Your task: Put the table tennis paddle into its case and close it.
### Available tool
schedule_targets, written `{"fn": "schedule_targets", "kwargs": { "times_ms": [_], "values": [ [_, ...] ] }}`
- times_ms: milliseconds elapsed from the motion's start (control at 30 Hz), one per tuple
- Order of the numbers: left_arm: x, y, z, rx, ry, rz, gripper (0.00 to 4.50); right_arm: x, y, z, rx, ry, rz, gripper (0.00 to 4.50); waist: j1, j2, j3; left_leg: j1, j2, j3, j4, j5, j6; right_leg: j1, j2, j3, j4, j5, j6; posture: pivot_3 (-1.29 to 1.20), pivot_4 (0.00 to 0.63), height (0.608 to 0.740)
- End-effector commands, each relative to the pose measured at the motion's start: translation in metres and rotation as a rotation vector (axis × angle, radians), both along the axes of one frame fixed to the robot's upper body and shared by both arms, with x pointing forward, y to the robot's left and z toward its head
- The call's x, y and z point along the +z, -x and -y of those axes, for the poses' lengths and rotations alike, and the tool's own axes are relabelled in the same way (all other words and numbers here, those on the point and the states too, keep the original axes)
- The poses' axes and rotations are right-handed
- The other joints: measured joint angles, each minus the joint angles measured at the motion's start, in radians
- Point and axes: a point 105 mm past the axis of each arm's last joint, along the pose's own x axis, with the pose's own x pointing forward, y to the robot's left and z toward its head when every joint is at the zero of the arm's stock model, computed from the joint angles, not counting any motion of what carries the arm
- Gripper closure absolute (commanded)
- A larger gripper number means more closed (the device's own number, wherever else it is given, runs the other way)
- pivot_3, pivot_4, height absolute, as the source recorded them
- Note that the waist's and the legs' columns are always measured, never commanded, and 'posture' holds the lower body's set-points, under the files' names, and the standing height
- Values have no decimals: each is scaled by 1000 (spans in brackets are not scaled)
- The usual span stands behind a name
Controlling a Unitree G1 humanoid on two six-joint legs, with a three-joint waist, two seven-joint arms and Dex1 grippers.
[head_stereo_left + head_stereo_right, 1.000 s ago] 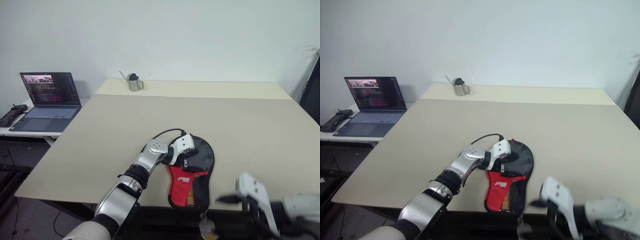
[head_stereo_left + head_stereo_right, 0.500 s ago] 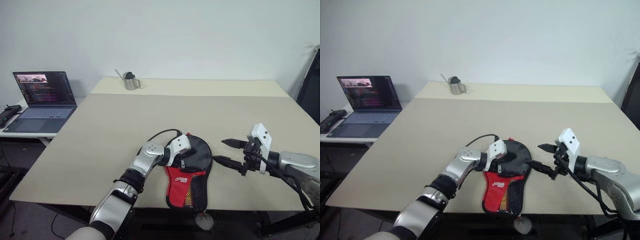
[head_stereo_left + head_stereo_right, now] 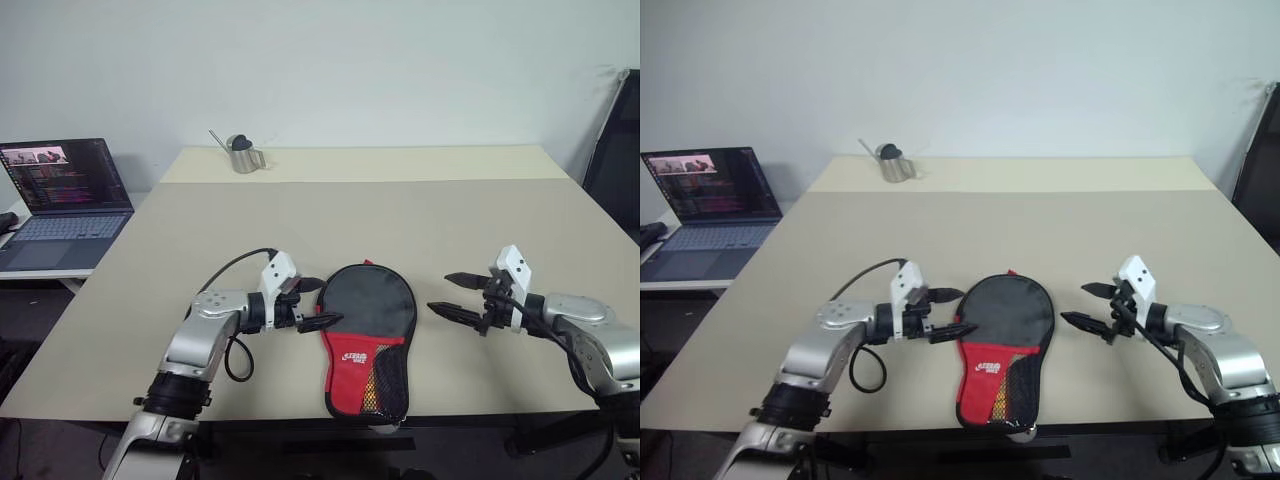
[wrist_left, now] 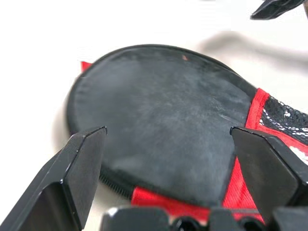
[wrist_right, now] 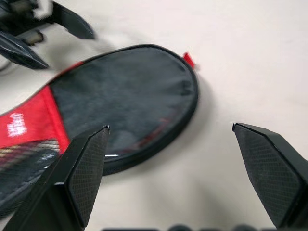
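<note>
The case lies flat near the table's front edge, its round black part away from me and its red part with the mesh pocket towards me. The table tennis paddle is hidden. My left gripper hovers open just left of the case, its fingertips pointing at the black part without touching it. My right gripper is open a short way to the right of the case, pointing at it. In the left wrist view the black fabric lies between my open fingers. The right wrist view shows the case from the other side.
The beige table stretches wide behind the case. A metal cup stands at its far left edge. An open laptop sits on a lower white desk to the left.
My left gripper has drawn back off the case to its left side. My right arm has come up and forward to the case's right. The camera view has shifted as well.
</note>
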Motion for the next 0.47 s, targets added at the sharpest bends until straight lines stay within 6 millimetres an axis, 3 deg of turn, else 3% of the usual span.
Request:
{"fn": "schedule_targets", "kwargs": {
  "times_ms": [33,100,200,467],
  "values": [
    [22,13,-10,36,16,86,0,13,-16,19,-34,17,56,10,-1,1,0,0,0,0,0,0,0,0,0,0,0,0,0,0,150,740],
    [23,19,-15,45,-4,102,0,15,-24,27,-60,23,65,10,-2,2,1,0,0,0,0,0,0,0,0,0,0,0,0,0,150,740],
    [21,10,-1,40,-40,120,0,20,-35,42,-88,27,75,10,1,3,2,1,0,1,-1,0,0,0,0,0,0,1,-1,0,150,740],
    [11,3,2,69,-32,108,0,12,-31,34,-44,55,44,10,0,3,2,0,0,1,-1,0,-1,0,0,0,-1,1,-2,0,150,740]
  ]
}}
